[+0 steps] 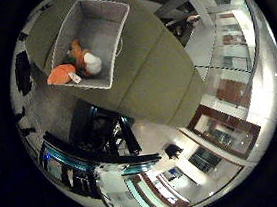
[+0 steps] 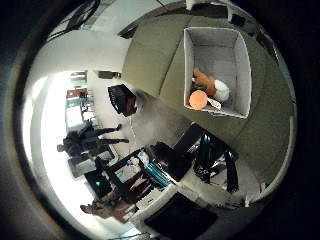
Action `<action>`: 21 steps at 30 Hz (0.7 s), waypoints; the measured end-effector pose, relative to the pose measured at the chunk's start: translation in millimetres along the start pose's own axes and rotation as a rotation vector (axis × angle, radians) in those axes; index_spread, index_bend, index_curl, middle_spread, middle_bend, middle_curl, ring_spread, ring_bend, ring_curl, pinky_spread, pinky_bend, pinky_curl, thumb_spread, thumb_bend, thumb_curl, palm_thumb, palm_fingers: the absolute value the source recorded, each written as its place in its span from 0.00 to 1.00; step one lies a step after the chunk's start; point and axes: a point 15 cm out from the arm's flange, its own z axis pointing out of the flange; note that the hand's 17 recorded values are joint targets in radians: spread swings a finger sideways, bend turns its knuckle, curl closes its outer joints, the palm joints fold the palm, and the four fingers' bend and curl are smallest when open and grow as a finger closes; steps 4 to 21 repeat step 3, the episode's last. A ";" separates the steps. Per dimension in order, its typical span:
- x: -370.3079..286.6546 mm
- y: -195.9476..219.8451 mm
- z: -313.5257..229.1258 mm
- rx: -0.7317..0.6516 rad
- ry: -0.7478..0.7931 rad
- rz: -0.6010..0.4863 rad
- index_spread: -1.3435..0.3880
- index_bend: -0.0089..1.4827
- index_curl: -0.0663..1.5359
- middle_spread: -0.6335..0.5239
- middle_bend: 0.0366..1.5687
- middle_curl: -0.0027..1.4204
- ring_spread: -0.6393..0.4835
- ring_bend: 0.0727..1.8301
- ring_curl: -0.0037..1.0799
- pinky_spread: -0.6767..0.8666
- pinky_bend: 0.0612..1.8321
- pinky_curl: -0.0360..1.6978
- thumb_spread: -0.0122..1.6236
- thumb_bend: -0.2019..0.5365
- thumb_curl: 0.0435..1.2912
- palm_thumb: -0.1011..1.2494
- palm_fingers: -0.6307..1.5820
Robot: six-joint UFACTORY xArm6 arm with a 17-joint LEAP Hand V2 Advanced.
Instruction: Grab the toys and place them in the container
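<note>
A grey fabric container point(image 1: 117, 39) stands on an olive-green cushioned surface point(image 1: 161, 75), far below the palm. At one end of it lie an orange plush toy point(image 1: 61, 73) with a white tag, a second orange-brown toy point(image 1: 76, 51) and a white round toy point(image 1: 93, 63). The rest of the container's floor is bare. Dark equipment with a teal part stands on the floor beside the cushioned surface. My right hand holds nothing. No toy is visible outside the container.
The olive surface is made of broad cushions with seams and drops off to a grey floor. A black box-like object point(image 2: 121, 99) stands on the floor beside it. Wood-framed furniture point(image 1: 227, 129) lines the bright room beyond.
</note>
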 end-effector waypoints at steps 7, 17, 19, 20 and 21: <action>1.8 -3.2 -1.4 0.014 0.001 0.003 0.61 0.12 0.25 0.63 0.22 0.25 0.72 0.26 0.25 0.64 0.30 0.12 0.66 0.24 0.19 0.40 0.40; 1.8 -3.2 -1.4 0.014 0.001 0.003 0.61 0.12 0.25 0.63 0.22 0.25 0.72 0.26 0.25 0.64 0.30 0.12 0.66 0.24 0.19 0.40 0.40; 1.8 -3.2 -1.4 0.014 0.001 0.003 0.61 0.12 0.25 0.63 0.22 0.25 0.72 0.26 0.25 0.64 0.30 0.12 0.66 0.24 0.19 0.40 0.40; 1.8 -3.2 -1.4 0.014 0.001 0.003 0.61 0.12 0.25 0.63 0.22 0.25 0.72 0.26 0.25 0.64 0.30 0.12 0.66 0.24 0.19 0.40 0.40; 1.8 -3.2 -1.4 0.014 0.001 0.003 0.61 0.12 0.25 0.63 0.22 0.25 0.72 0.26 0.25 0.64 0.30 0.12 0.66 0.24 0.19 0.40 0.40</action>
